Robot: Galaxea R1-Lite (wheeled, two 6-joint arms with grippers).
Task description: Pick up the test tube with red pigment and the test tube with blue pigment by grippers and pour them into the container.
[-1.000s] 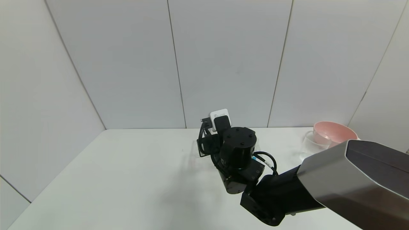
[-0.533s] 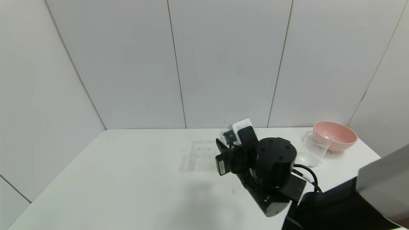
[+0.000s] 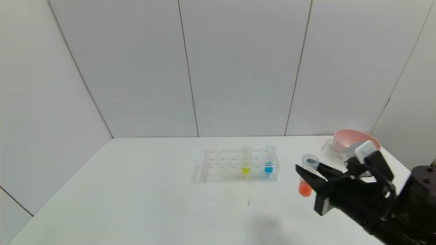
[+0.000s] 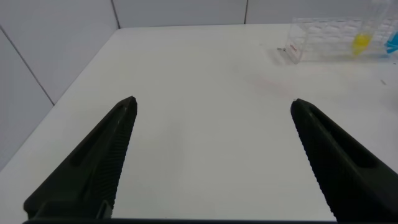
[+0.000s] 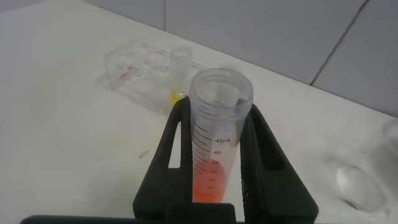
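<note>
Red tube is out of the rack now: a sec ago your right arm was hunched over the rack, blocking it; now the right gripper sits well right of it, fingers clamped on the tube's sides, tube upright w/ the orange-red liquid low in it. The right wrist view confirms the grip: tube mouth open, clear of the pads.

That means pick no. 1 looks done; pour comes next. The beaker stands far right, just beside the pink bowl, partly hidden behind your arm, so you're close but not over it yet.

Blue tube is in the rack's right end, yellow tube just left of it. Leave the yellow.

Left gripper hovers over bare table at the near left, fingers wide apart, holding nothing.
</note>
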